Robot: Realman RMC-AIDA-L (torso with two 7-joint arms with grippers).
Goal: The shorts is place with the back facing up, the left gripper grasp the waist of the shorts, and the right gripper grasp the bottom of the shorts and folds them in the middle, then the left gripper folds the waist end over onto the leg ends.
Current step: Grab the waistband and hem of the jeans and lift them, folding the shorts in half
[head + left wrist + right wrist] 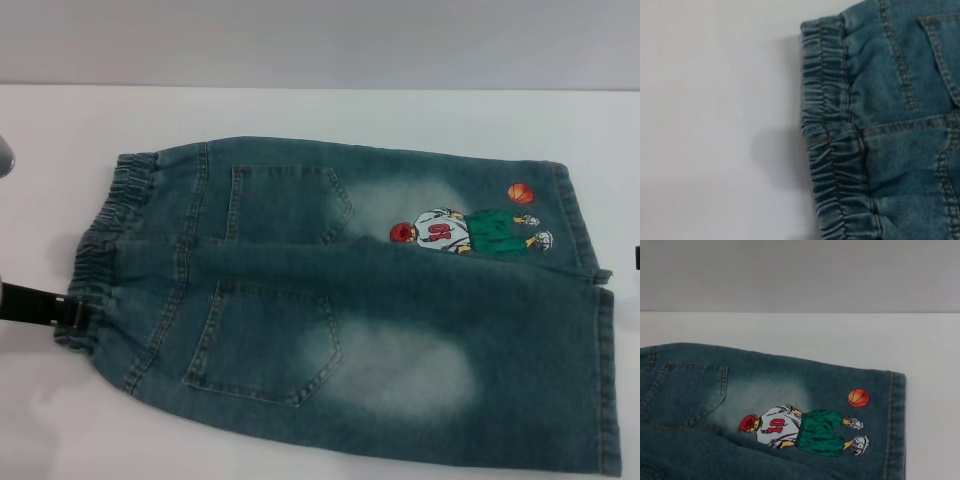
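The left gripper (60,311) came in at the left edge of the head view as a dark bar, low over the white surface (300,110), w/ its tip touching or just over the waist (105,250) of the shorts (360,310); its jaws were almost closed, but whether they held the band, I cannot tell, b/c only the tip was visible and the left wrist view showed no fingers, only the gathered elastic band (827,140) lying flat. The shorts lay spread flat on the surface, back side up, waist to the left and legs to the right, both back pockets (265,345) visible. Nothing was folded yet, as far as I could judge: the two legs lay side by side, the near one slightly over the far one at the middle seam. More to the right, the cartoon print (470,232) and the orange ball (521,192) sat on the far leg, near the bottom (605,380). At the far right edge a small dark piece was probably the right gripper (637,258), just beside the hems and not touching; its jaws could not be seen. So the task was at the very start, approx. the reach-and-grasp step; both folds were still to do.
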